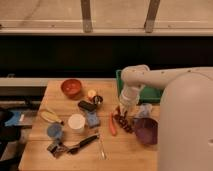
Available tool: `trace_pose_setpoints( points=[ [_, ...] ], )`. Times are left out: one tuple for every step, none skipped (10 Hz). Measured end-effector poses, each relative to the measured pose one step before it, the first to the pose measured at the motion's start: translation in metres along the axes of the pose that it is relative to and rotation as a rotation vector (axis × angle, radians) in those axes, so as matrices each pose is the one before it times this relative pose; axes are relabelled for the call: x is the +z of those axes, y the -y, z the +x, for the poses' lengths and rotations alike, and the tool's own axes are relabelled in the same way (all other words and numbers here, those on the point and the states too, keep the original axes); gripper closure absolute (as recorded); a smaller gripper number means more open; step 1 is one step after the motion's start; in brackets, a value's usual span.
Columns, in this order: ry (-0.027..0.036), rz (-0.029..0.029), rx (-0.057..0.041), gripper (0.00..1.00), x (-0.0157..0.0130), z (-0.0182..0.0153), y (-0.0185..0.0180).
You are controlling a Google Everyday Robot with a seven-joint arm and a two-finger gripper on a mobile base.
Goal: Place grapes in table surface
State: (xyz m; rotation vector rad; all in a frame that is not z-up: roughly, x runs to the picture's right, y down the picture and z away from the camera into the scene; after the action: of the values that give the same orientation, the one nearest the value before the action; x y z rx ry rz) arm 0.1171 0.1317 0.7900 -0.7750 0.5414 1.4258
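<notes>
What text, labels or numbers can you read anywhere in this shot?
None readable.
No print shows on the table surface, the purple bowl, the carrot or the white cup.
The gripper hangs over the grapes, right of the carrot; no marking shows on either.
</notes>
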Motion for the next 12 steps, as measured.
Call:
trace_pose_setpoints(
  points=[
    [-0.00264,-0.00640,-0.00821,0.61,0.00033,-0.00238,-0.00587],
    [-0.00129,-0.00572,-0.01820,0.52,0.00013,-0.00253,-0.00929],
    [0.00082,-0.01146,-0.03094,0.40,-0.00065,-0.00008,-0.00729],
    [0.00504,-0.01240,-0.02849,0.31,-0.00250,0.00273,0.00076],
    [0.00662,-0.00781,-0.01706,0.29,-0.00274,0.00280,0.00322],
    [0.00882,-0.00485,-0.00908,0.29,-0.00237,0.00088,0.00151],
    [0.00210,-0.00065,-0.00029,0.29,0.00015,-0.00050,-0.00023],
    [0.00073,-0.00020,-0.00374,0.29,-0.00002,-0.00107,-0.00220],
    [0.00027,-0.00027,-0.00028,0.29,0.00024,-0.00014,-0.00016],
    [-0.00004,0.00008,0.00003,0.29,-0.00007,0.00006,0.00005],
    [-0.00024,0.00003,0.00025,0.29,0.00001,0.00014,0.00014],
    [-0.00037,0.00018,-0.00018,0.29,0.00008,0.00003,-0.00008]
  ],
)
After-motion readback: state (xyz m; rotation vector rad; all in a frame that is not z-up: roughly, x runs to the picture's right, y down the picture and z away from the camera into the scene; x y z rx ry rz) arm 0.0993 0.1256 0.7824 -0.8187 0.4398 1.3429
